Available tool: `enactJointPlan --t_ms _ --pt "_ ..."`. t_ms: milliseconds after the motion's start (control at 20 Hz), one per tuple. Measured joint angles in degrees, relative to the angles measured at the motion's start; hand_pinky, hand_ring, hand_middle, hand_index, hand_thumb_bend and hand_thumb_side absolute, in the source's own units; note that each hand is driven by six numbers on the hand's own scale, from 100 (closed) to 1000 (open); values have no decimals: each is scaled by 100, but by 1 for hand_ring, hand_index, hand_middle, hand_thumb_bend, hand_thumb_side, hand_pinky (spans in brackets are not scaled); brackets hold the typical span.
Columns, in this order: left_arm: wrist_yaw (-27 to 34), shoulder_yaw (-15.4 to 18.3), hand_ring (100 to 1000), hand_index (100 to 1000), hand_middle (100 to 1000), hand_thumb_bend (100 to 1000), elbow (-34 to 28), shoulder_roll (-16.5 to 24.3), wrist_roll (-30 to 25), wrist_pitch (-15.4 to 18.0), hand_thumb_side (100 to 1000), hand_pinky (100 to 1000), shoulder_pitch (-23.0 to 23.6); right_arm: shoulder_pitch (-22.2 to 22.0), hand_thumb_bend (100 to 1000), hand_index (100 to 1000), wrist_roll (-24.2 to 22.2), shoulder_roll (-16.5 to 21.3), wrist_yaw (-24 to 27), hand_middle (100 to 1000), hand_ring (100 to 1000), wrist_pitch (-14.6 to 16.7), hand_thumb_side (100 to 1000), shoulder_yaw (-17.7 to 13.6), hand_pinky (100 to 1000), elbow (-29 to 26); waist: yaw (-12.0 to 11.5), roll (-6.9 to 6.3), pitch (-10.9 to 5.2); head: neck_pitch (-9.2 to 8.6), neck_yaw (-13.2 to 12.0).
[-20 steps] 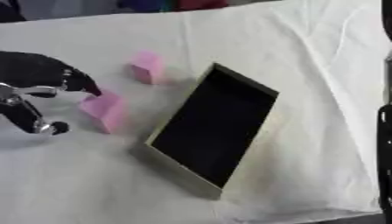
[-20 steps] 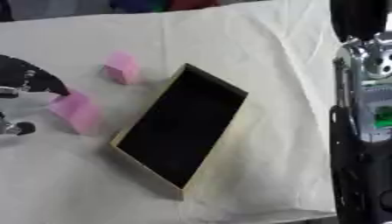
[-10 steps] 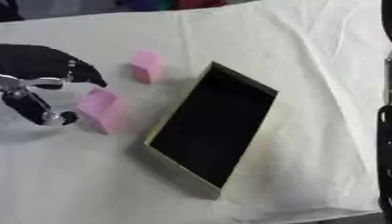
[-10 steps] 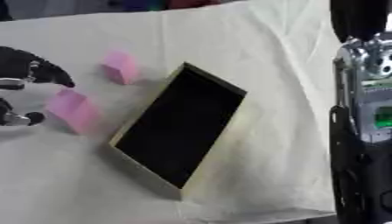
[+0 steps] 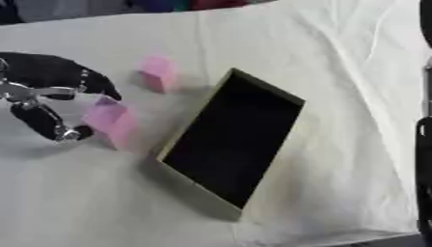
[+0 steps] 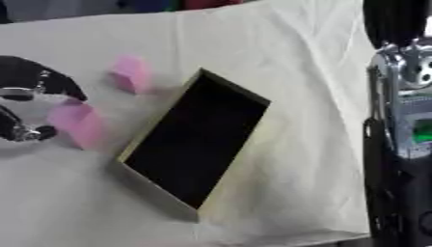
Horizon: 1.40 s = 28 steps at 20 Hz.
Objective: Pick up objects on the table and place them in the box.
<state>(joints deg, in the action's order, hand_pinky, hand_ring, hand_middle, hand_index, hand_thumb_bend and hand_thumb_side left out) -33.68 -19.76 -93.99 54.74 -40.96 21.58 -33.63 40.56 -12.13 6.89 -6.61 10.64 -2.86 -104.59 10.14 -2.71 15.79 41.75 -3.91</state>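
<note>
Left hand [image 5: 47,96] has its fingers and thumb open at a pink block [image 5: 111,121], right next to the box [image 5: 232,137]. Another pink block [image 5: 158,73] sits further back.

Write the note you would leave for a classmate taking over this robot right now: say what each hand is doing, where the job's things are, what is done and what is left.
Left hand: at the table's left side, fingers and thumb open, reaching for the nearer pink block, which looks tilted.
Right hand: not visible; only the right arm's housing shows at the right edge.
Second pink block: on the white cloth, apart from the box's far left corner, untouched.
Box: open, set at an angle mid-table, and looks empty.
Done: nothing boxed yet.
Left: grasp the nearer block and carry it into the box, then fetch the second one.
</note>
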Motion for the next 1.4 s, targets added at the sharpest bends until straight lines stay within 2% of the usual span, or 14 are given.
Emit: enactJointPlan --t_ms 350,400,500,550,600,650,700,750,850,950,1000,1150,1400 --pt "-88 -116 857 923 834 247 178 -112 3 59 284 814 -119 0 100 792 4 0 11 592 829 -11 1000 -1 859 -2 5 0 6 -1 -1" --pt "-97 -123 833 885 787 227 197 -125 17 74 275 791 -123 0 100 793 4 0 11 592 830 -12 1000 -1 859 -2 5 0 6 -1 -1" --pt "-109 -128 820 865 764 218 212 -136 42 99 268 779 -141 -2 100 793 4 0 12 592 830 -14 1000 -7 859 -3 8 0 6 -1 -1" --pt "-112 -129 783 814 703 205 214 -151 55 110 250 754 -144 -5 100 793 4 0 13 592 830 -15 1000 -14 860 -3 8 0 7 -1 -1" --pt "-112 -129 778 807 696 204 215 -169 72 119 249 750 -153 -7 100 793 3 0 13 592 830 -17 1000 -19 860 -3 8 0 7 -1 0" --pt "-112 -129 734 750 621 202 218 -177 92 126 229 718 -158 -8 100 793 2 0 14 592 830 -19 1000 -29 860 -4 8 0 7 -1 0" --pt "-112 -129 734 743 621 201 224 -177 114 135 227 718 -158 -10 100 793 1 0 14 592 830 -21 1000 -32 860 -4 8 0 7 -1 0" --pt "-112 -129 687 677 556 207 227 -178 148 138 206 682 -159 -13 100 793 1 0 15 592 830 -23 1000 -33 859 -6 7 1 7 -1 1" --pt "-117 -132 677 662 541 209 231 -184 213 145 201 674 -159 -24 100 793 5 0 15 592 830 -28 1000 -33 859 -15 7 2 7 -1 2" --pt "-132 -137 596 527 431 169 242 -201 283 155 183 623 -159 -24 100 793 10 0 15 593 830 -32 1000 -34 859 -19 5 4 7 -1 4" --pt "-136 -138 588 511 416 155 242 -208 319 157 176 618 -159 -25 100 793 11 0 15 593 830 -34 1000 -34 859 -23 4 7 7 -1 6" --pt "-118 -128 571 498 400 100 227 -225 405 136 136 602 -158 -25 100 793 20 0 15 593 830 -42 1000 -36 859 -33 -1 19 7 -1 17" --pt "94 59 561 498 397 100 -53 -225 487 32 126 603 -277 -26 100 793 26 0 14 593 830 -43 1000 -54 859 -34 -30 22 6 -1 37"
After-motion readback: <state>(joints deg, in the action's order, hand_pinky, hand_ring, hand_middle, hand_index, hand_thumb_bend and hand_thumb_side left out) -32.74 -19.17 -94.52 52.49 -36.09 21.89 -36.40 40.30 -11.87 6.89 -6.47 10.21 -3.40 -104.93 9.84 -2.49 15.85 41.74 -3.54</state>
